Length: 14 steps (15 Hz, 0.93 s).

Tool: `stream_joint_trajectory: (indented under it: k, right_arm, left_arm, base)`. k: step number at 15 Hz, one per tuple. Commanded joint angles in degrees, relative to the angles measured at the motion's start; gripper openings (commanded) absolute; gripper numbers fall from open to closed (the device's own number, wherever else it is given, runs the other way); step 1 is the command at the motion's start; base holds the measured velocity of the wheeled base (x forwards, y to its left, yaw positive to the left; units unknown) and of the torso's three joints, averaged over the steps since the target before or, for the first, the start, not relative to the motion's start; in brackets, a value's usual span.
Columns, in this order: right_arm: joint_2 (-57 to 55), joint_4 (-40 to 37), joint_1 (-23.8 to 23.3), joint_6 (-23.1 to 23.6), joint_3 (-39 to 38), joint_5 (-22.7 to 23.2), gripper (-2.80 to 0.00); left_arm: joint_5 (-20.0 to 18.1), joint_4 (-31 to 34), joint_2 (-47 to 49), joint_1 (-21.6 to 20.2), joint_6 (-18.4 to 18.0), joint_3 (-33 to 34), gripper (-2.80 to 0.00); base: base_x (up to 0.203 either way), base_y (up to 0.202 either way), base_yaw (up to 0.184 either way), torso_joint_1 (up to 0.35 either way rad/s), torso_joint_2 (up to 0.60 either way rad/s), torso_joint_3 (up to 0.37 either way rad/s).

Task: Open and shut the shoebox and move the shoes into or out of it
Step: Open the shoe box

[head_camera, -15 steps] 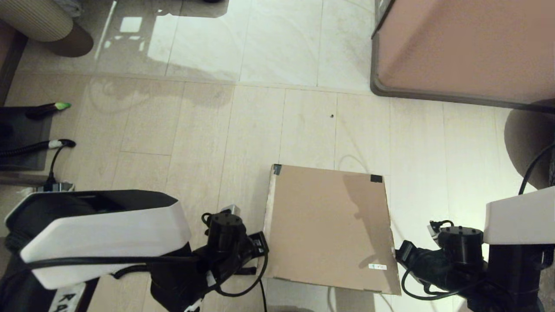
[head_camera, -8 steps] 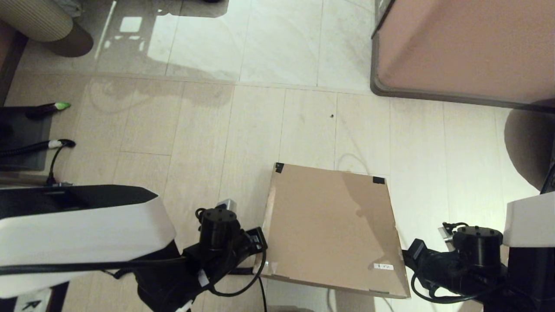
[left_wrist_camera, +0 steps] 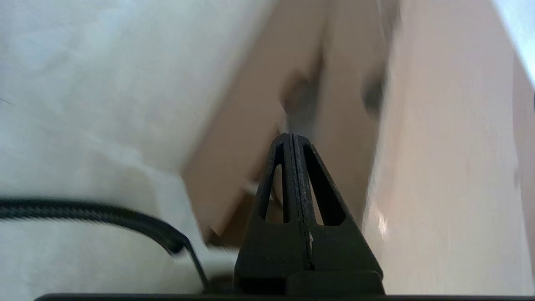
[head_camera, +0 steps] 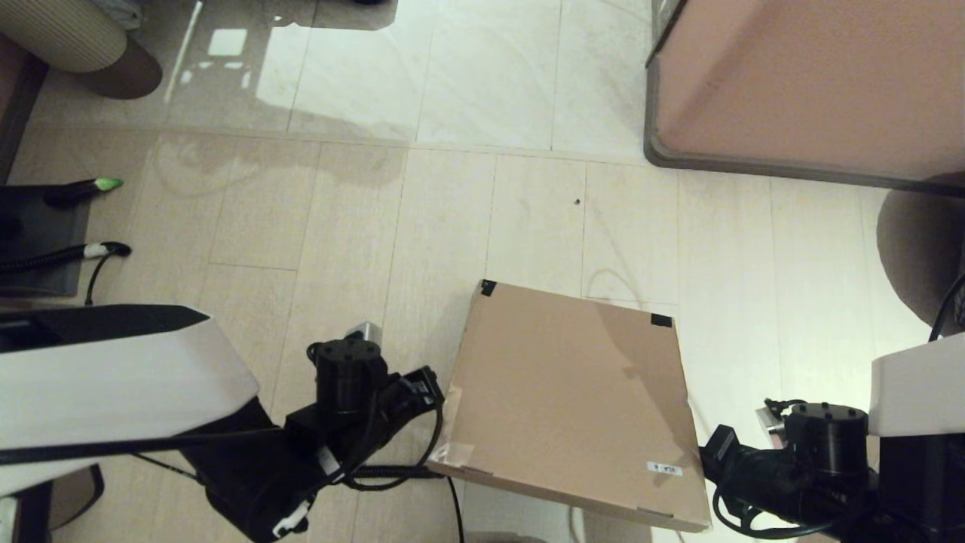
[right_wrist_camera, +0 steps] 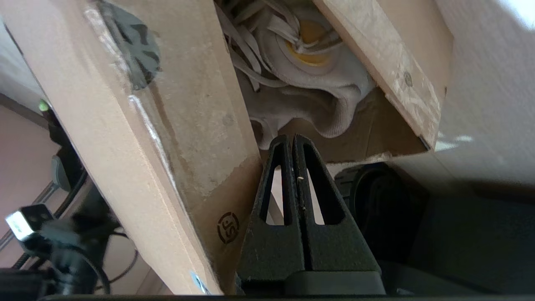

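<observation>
The brown cardboard shoebox (head_camera: 573,400) sits on the floor in front of me, its lid tilted with the near edge raised. Black tape (head_camera: 661,320) marks the far lid corners and a white label (head_camera: 666,468) lies near the front right. My left gripper (head_camera: 436,394) is shut at the lid's front left corner, its tips (left_wrist_camera: 291,136) against the cardboard. My right gripper (head_camera: 710,451) is shut beside the front right corner, tips (right_wrist_camera: 291,137) under the raised lid (right_wrist_camera: 125,125). White fabric with straps and a round yellow part lies inside the box.
A large pinkish-tan block with a grey rim (head_camera: 814,83) fills the far right. A black unit with a cable (head_camera: 38,249) stands at the left edge. A round ribbed beige object (head_camera: 68,34) is at the far left.
The lid's near edge has come up and tilted further. My left gripper has shifted left and away along the box's side; my right gripper has risen a little.
</observation>
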<state>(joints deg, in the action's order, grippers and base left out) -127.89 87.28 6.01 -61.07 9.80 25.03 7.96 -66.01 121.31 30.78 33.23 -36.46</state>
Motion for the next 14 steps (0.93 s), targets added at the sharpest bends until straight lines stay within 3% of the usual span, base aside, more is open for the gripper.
stream_joint_trajectory:
  k: [1,5,9,14]
  right_arm:
    - [0.00,0.38,-0.21,-0.54,-0.47,0.17,-2.80]
    - [2.07,0.38,-0.21,-1.40,-1.19,1.73,-2.80]
    - [6.65,0.38,-0.29,-6.67,-0.90,4.43,-2.80]
    - [11.77,0.38,-0.61,-9.83,-0.08,6.21,-2.80]
  left_arm:
    - [0.38,-0.36,-2.61,-2.65,0.17,0.12,-2.80]
    - [0.43,-0.52,-3.09,-3.88,0.25,2.46,-2.80]
    - [0.48,-0.53,-2.83,-3.88,2.48,3.82,-2.80]
    - [0.51,-0.61,-3.74,-3.88,2.63,5.26,-2.80]
  base:
    - [0.000,0.000,0.000,0.000,0.00,0.000]
    - [0.000,0.000,0.000,0.000,0.00,0.000]
    - [0.000,0.000,0.000,0.000,0.00,0.000]
    - [0.000,0.000,0.000,0.000,0.00,0.000]
